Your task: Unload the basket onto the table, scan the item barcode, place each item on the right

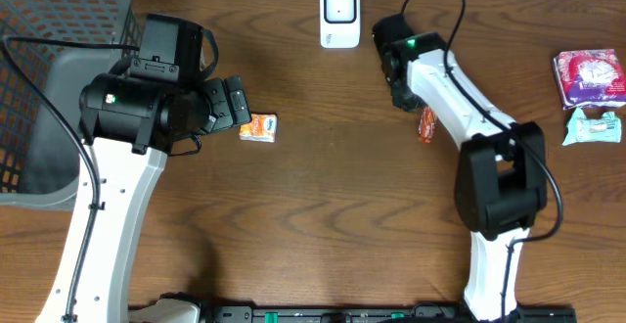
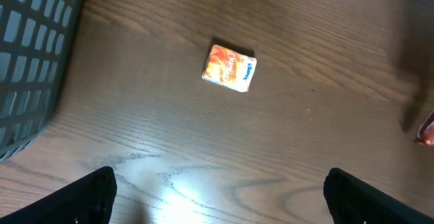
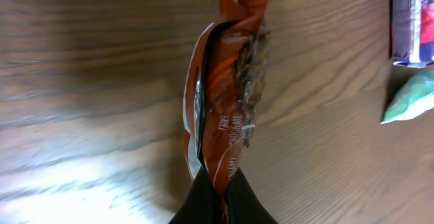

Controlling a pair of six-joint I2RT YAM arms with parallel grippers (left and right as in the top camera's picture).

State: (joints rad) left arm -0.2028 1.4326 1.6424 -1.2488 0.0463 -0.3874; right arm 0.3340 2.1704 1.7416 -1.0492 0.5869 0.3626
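The right pincer grips the crinkly orange snack wrapper by its end; it could twist, spoiling the scan; left pincer gapes wide.

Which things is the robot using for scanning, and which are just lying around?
For the job: right gripper, shut on orange snack wrapper; white scanner.
Just lying about: small orange packet, purple pack, teal packet, grey basket.

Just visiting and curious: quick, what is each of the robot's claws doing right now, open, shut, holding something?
Left gripper: open, holding nothing.
Right gripper: closed on the orange snack wrapper.
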